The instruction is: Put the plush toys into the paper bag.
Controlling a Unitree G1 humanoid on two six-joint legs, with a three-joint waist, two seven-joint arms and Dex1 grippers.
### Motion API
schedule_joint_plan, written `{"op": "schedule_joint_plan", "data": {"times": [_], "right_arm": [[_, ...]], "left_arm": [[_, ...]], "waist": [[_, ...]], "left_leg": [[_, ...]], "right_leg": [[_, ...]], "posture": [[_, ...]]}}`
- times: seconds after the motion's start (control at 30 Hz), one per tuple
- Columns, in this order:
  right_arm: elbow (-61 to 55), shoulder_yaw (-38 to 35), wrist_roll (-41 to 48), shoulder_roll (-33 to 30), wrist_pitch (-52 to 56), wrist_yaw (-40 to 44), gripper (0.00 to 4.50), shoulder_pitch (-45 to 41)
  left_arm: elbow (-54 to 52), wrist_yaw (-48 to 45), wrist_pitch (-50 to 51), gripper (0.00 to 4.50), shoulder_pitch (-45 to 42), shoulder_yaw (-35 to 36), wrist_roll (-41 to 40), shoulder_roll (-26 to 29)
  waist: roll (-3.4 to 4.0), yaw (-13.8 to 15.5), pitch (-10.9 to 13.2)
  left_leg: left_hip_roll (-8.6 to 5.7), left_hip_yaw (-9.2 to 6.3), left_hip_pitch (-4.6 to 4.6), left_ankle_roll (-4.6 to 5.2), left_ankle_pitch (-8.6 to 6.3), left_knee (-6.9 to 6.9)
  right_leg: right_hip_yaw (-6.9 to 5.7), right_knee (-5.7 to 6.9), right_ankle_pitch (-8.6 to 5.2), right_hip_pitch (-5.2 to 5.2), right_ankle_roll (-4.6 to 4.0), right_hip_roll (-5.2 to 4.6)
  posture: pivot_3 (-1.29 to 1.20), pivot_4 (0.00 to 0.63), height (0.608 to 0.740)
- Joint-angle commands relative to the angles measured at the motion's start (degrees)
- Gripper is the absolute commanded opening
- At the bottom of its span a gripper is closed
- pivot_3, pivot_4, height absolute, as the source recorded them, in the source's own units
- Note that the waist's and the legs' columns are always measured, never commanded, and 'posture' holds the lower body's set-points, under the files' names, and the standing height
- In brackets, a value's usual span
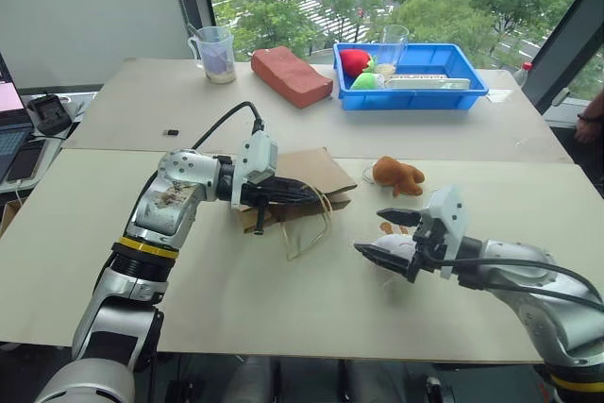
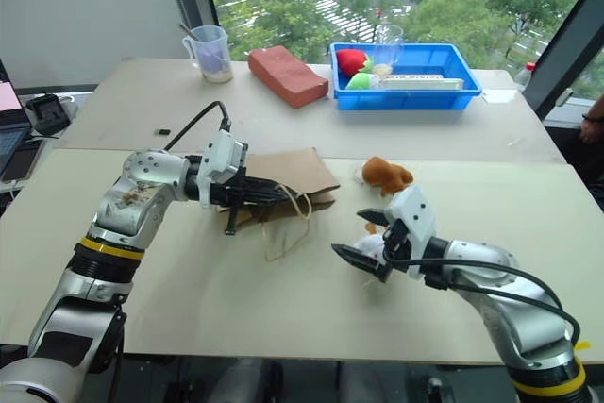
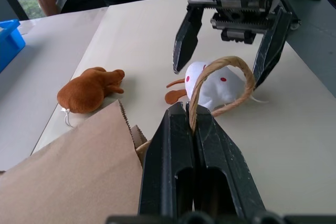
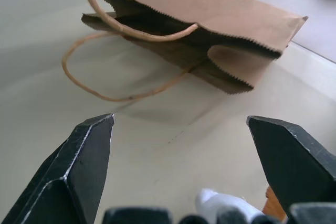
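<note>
Two pincers are in my view: my left pincer [image 3: 193, 129] is clamped shut on one cream string handle [image 3: 220, 85] of the paper bag [image 1: 307, 176], with the loop pinched between its fingers and the bag's mouth lifted open on that side. My right pincer [image 1: 389, 233] stands wide, its two black fingers [image 4: 79, 166] spread on either side of the white plush toy [image 3: 218, 85], which lies on the counter [image 1: 283, 299] between them without being gripped as far as I can see. Beyond it, just past the bag's open mouth, the orange-brown plush toy [image 1: 396, 175] rests on the counter, apart from both pincers. The bag's second handle [image 4: 100, 85] trails loose on the surface. Farther back I see a reddish-brown block [image 1: 291, 75], a measuring jug [image 1: 215, 52], and a blue tray [image 1: 415, 92] holding red and green soft toys and a clear cup. Windows behind show trees, and a laptop sits at far left.
</note>
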Motion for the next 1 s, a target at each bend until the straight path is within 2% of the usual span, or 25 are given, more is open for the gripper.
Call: {"op": "schedule_joint_plan", "data": {"times": [0.03, 0.13, 0.33, 0.37, 0.7, 0.83, 1.0], "right_arm": [[1.8, 5.3, -5.6, 3.6, -5.3, -1.7, 3.35, -3.5], [4.9, 9.0, -10.4, 7.7, -9.0, -3.6, 2.26, -6.6], [12.0, 11.7, -13.9, 14.4, -12.5, -5.3, 0.17, -9.9], [13.5, 11.8, -14.5, 15.7, -13.1, -6.0, 0.01, -10.5], [26.9, 12.8, -18.0, 27.9, -17.7, -10.6, 0.01, -17.4], [35.0, 14.0, -22.7, 30.6, -17.4, -14.3, 0.01, -19.6], [40.7, 12.9, -23.7, 33.4, -19.0, -16.3, 0.01, -20.3]], "left_arm": [[-1.3, 1.3, 0.8, 0.0, -1.3, 2.2, -1.6, -0.1], [-1.3, 1.8, 0.5, 0.0, -1.7, 2.3, -1.3, -0.1], [-1.8, 1.8, 0.9, 0.0, -2.0, 2.9, -1.7, 0.0], [-2.0, 1.8, 1.1, 0.0, -2.1, 3.0, -1.9, 0.0], [-2.8, 1.7, 1.7, 0.0, -2.3, 3.5, -2.9, -0.5], [-2.2, 2.4, 2.2, 0.0, -3.2, 4.0, -3.5, -0.8], [-0.4, 5.7, 3.0, 0.0, -3.5, 5.8, -3.8, -1.2]], "waist": [[0.0, -0.2, 0.0], [0.0, -0.5, 0.0], [0.0, -0.5, 0.0], [0.0, -0.6, 0.0], [0.01, -1.1, 0.0], [0.01, -1.0, 0.0], [0.02, -1.3, 0.0]], "left_leg": [[0.0, 0.0, 0.0, 0.0, 0.0, 0.0], [-0.02, 0.01, 0.01, -0.01, 0.01, 0.0], [-0.12, -0.03, 0.0, -0.01, 0.01, -0.03], [-0.12, -0.03, -0.01, -0.02, 0.01, -0.03], [-0.14, -0.04, 0.04, -0.03, 0.01, -0.08], [-0.14, -0.06, 0.04, -0.05, 0.02, -0.1], [-0.2, -0.06, 0.02, -0.08, 0.04, -0.12]], "right_leg": [[0.01, 0.01, 0.0, -0.01, 0.0, 0.0], [0.02, 0.04, 0.0, -0.03, 0.0, 0.0], [-0.02, 0.04, 0.0, -0.07, 0.0, -0.03], [-0.02, 0.03, 0.0, -0.07, 0.0, -0.03], [0.01, 0.11, 0.01, -0.14, -0.01, -0.01], [0.0, 0.14, 0.01, -0.15, -0.01, -0.04], [0.02, 0.15, 0.01, -0.19, -0.01, -0.05]], "posture": [[0.0, 0.15, 0.74], [0.0, 0.15, 0.74], [0.0, 0.15, 0.74], [0.0, 0.15, 0.74], [0.0, 0.15, 0.74], [0.0, 0.15, 0.74], [0.0, 0.15, 0.74]]}}
